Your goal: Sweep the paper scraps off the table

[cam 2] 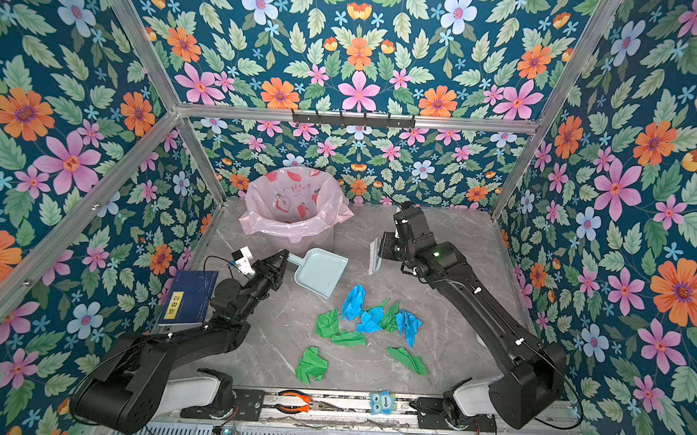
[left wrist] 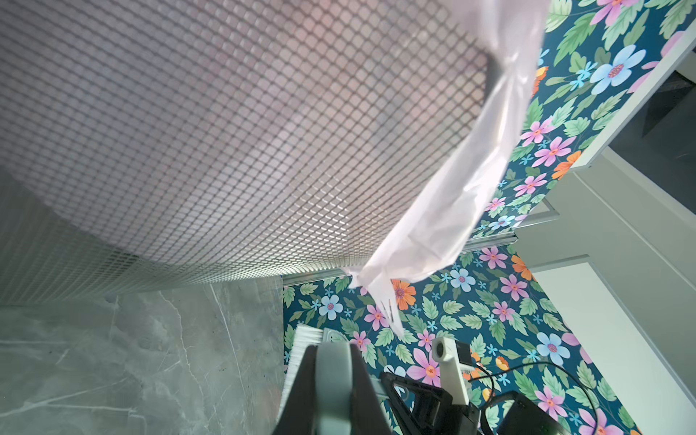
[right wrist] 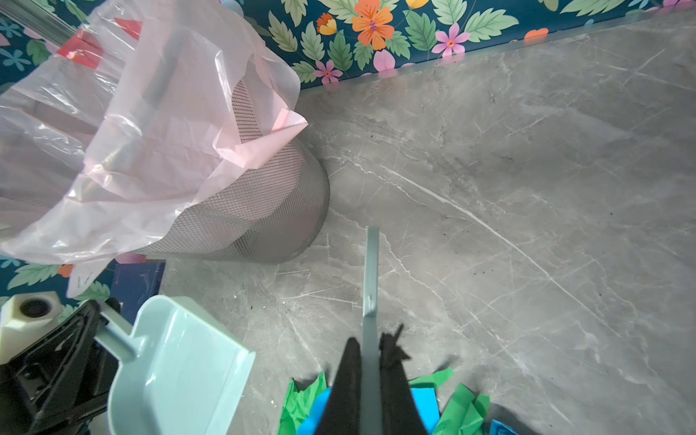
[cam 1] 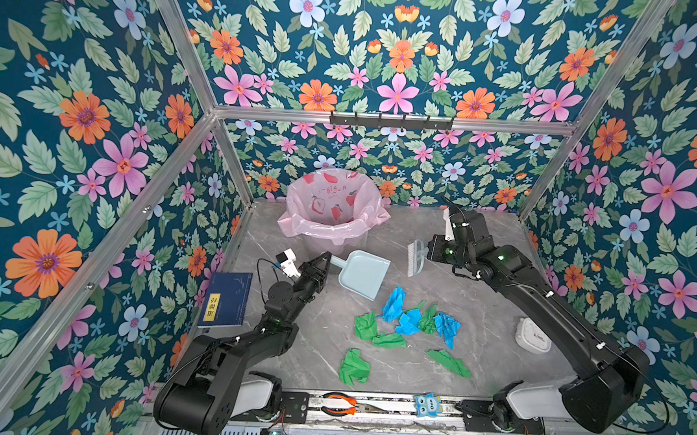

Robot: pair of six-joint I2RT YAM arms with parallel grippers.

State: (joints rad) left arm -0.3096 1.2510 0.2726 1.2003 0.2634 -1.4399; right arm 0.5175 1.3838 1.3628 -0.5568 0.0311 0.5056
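Green and blue scraps (cam 1: pixel 409 323) lie bunched in the middle of the desk (cam 1: pixel 477 299), apart from both hands. The left arm is bent and reaches up the desk. The left hand (cam 1: pixel 324 261) pinches the dustpan (cam 1: pixel 362 274) handle, just behind the scraps. The right arm stretches far toward the back. The right hand (right wrist: pixel 371 341) pinches the brush (cam 1: pixel 416 258) handle, seen best in the right wrist view. The left wrist view shows the bin (left wrist: pixel 226 150) mesh up close. A pink bag (cam 1: pixel 297 220) lines the bin.

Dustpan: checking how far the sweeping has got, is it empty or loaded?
Empty. The dustpan is bare inside in both top views, and the scraps lie on the table.
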